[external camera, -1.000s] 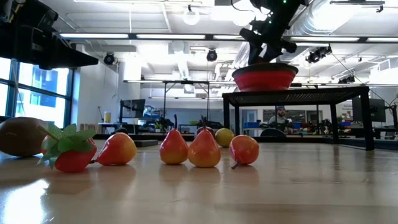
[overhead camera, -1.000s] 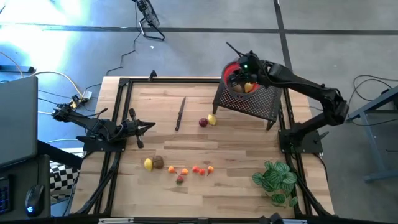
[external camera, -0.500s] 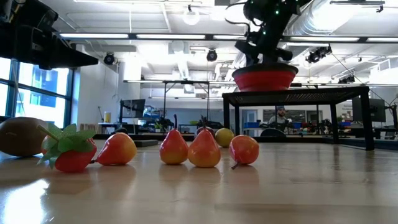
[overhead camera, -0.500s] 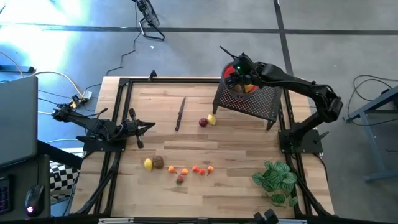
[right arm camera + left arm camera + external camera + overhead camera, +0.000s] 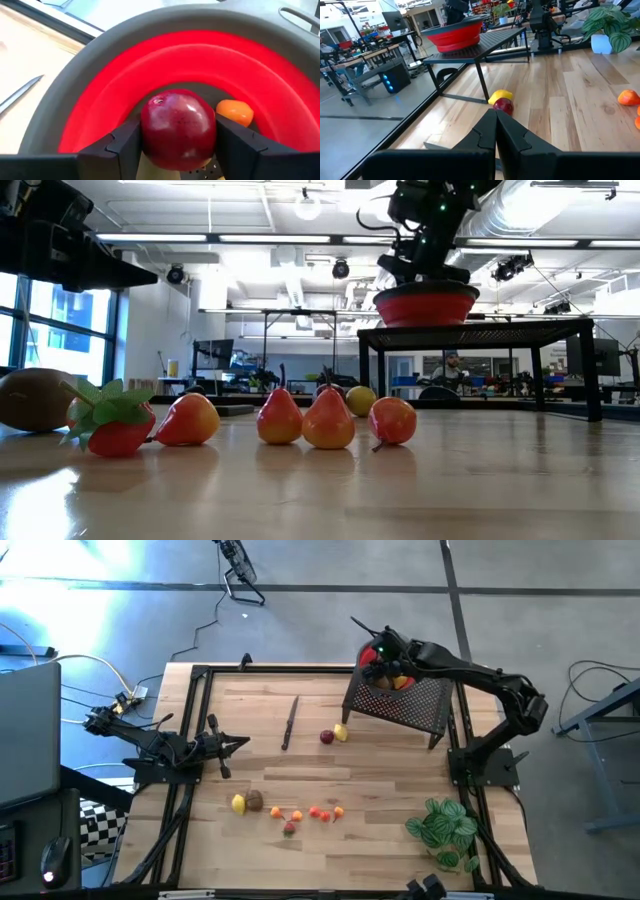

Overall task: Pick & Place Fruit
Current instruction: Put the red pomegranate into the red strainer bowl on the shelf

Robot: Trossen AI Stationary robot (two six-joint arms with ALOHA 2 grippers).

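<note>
My right gripper (image 5: pixel 177 150) is over the red bowl (image 5: pixel 150 65) and shut on a dark red apple (image 5: pixel 177 127). The bowl (image 5: pixel 372 652) stands on a black mesh stand (image 5: pixel 405 705) at the table's far right. An orange fruit (image 5: pixel 235 112) lies inside the bowl. More fruit lie on the table: a yellow and a red piece (image 5: pixel 335 735) near the stand, and a row (image 5: pixel 290 810) toward the near edge. At the table's left edge my left gripper (image 5: pixel 496 125) is shut on nothing. My right gripper pinches the apple's two opposite sides (image 5: pixel 145 132) between its two fingers (image 5: pixel 125 145). The fingers slant down from the table's right side. The apple sits inside the bowl's rim, stem end up. Whether it touches the fruit under it cannot be told.
A thin dark knife (image 5: pixel 290 722) lies on the table's far middle. A green leafy plant (image 5: pixel 443 828) stands at the near right corner. A black frame (image 5: pixel 195 740) runs around the wooden table. Bare wood lies between the stand and the fruit row.
My right gripper, with the apple between its fingers, has sunk slightly, tipping further down. The fruit on the table has stayed in place.
</note>
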